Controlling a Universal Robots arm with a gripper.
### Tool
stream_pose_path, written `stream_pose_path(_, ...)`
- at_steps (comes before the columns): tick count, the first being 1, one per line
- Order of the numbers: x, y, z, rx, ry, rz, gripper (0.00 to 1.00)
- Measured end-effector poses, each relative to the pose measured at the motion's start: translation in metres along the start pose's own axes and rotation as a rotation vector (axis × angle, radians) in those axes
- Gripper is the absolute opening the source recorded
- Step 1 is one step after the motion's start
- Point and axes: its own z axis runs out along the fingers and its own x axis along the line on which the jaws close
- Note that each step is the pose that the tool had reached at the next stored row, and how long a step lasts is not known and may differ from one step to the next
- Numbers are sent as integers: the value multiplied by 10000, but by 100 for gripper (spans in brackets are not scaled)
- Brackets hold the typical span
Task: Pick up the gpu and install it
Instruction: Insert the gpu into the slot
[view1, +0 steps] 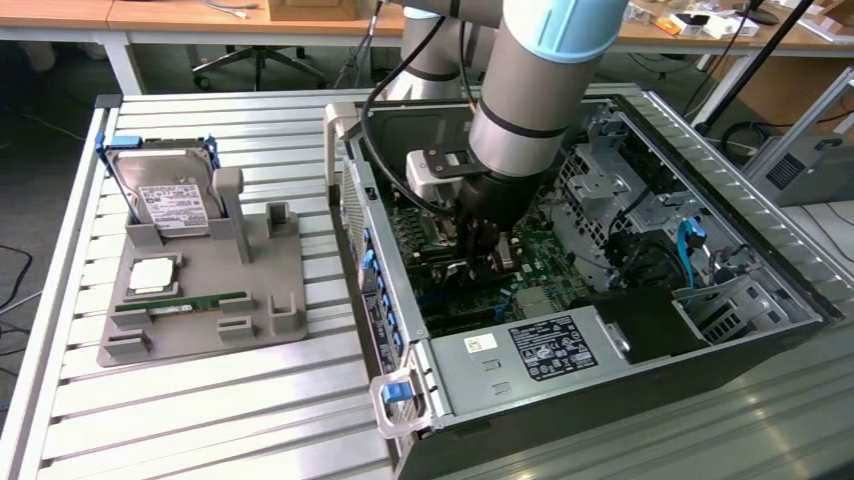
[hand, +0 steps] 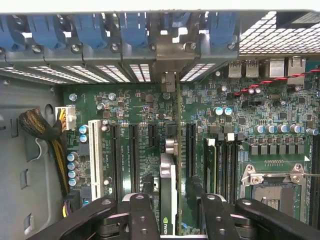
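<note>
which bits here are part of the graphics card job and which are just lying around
In the job: graphics card standing edge-on in the computer case, claw astride it.
Lying about: hard drive, memory stick, grey holder tray.

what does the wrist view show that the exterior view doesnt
Wrist view alone: the gpu standing on edge in a motherboard slot, its bracket up at the rear wall, between the gripper's jaws, which stand a little apart from it; the blue slot latches.
Exterior view alone: the grey holder tray beside the case, carrying the hard drive and the green memory stick; the power supply.
Both: the green motherboard inside the open case.
</note>
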Motion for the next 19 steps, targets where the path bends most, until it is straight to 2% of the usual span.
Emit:
stream_pose_path(3, 0, 0, -18, -2, 21, -2, 40)
stream_pose_path(5, -5, 0, -80, 0, 20, -1, 40)
stream_pose_path(6, -9, 0, -123, 1, 24, 1, 40)
stream_pose_path(8, -35, -2, -315, 5, 65, -1, 40)
stream_pose_path(9, -44, -2, -358, 6, 91, -1, 40)
stream_pose_path(10, -51, -2, -370, 7, 107, -1, 39)
stream_pose_path(12, -57, -19, -371, -5, 128, -21, 26)
stream_pose_path(13, -58, -45, -367, -26, 129, -37, 26)
stream_pose_path(15, -59, -129, -360, -87, 131, -59, 14)
stream_pose_path(19, -62, -346, -339, -263, 132, -103, 11)
